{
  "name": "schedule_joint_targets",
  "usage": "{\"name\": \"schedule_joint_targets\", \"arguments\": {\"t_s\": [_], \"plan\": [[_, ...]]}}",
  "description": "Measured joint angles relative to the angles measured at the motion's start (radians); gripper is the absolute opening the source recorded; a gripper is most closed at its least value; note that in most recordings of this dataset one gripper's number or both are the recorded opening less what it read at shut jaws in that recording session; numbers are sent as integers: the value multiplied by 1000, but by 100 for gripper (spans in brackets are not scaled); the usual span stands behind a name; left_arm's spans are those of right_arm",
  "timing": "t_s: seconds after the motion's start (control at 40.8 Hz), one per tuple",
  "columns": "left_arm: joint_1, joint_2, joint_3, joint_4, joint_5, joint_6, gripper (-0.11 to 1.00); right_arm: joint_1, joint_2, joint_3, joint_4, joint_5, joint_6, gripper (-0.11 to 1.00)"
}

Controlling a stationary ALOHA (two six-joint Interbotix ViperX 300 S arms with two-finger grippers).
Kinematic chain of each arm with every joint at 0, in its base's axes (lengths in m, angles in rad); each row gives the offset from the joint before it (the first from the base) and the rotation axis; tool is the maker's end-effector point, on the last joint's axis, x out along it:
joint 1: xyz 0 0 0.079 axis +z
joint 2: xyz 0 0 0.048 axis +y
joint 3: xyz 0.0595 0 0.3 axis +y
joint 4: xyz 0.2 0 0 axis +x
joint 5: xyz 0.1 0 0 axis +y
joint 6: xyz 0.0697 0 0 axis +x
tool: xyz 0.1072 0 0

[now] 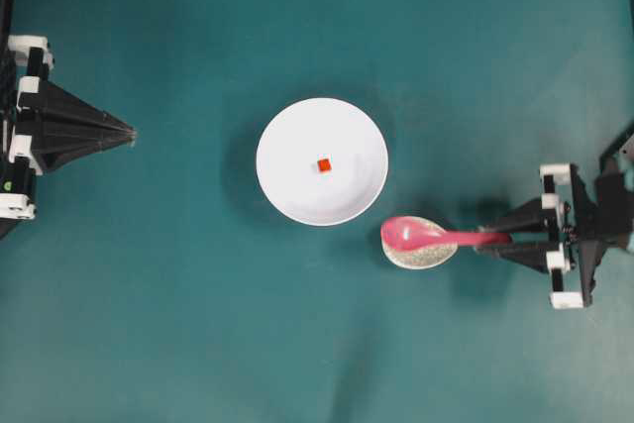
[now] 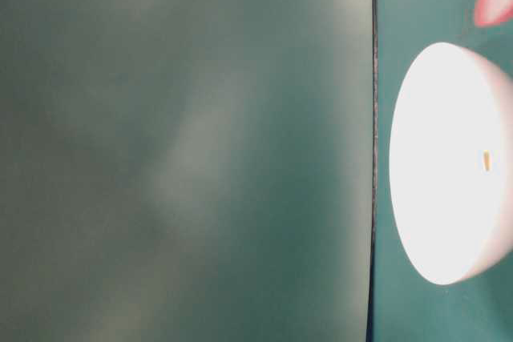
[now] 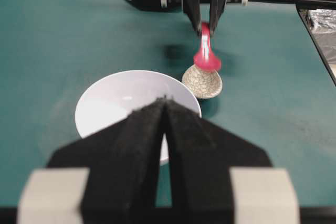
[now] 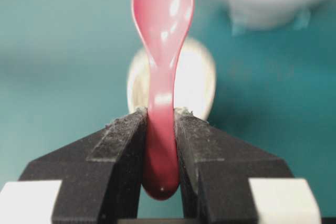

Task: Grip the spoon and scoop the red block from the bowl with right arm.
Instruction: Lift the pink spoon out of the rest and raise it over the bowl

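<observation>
Overhead: right gripper (image 1: 500, 239) clamped on spoon (image 1: 428, 235) handle, scoop over speckled dish (image 1: 421, 255), pointing left; block (image 1: 324, 165) in bowl (image 1: 322, 161), up-left. Right wrist: jaws pinching handle, bowl ahead-right. Left gripper (image 1: 129, 133) closed, empty, farther.

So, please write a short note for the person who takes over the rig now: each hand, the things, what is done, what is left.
Right hand: shut on the spoon, gripping its handle; the scoop is above the small speckled dish.
Left hand: shut, holding nothing, at the left edge of the overhead view.
Red block: in the middle of the white bowl.
Done: spoon gripped.
Left: bring the spoon into the bowl and scoop out the block.
</observation>
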Motion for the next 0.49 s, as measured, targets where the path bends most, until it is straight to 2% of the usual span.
{"name": "schedule_joint_targets", "arguments": {"t_s": [0.122,0.269,0.318,0.416,0.49], "plan": [[0,0,0,2,2,0,0,-77,-161,-40,2,100,-124,24],[0,0,0,0,2,-25,0,-212,-342,-129,3,357,-310,24],[0,0,0,2,2,-34,0,-281,-403,-179,3,508,-383,24],[0,0,0,2,2,-43,0,-417,-489,-272,3,795,-482,24],[0,0,0,0,2,-44,0,-518,-523,-336,2,997,-526,24]]}}
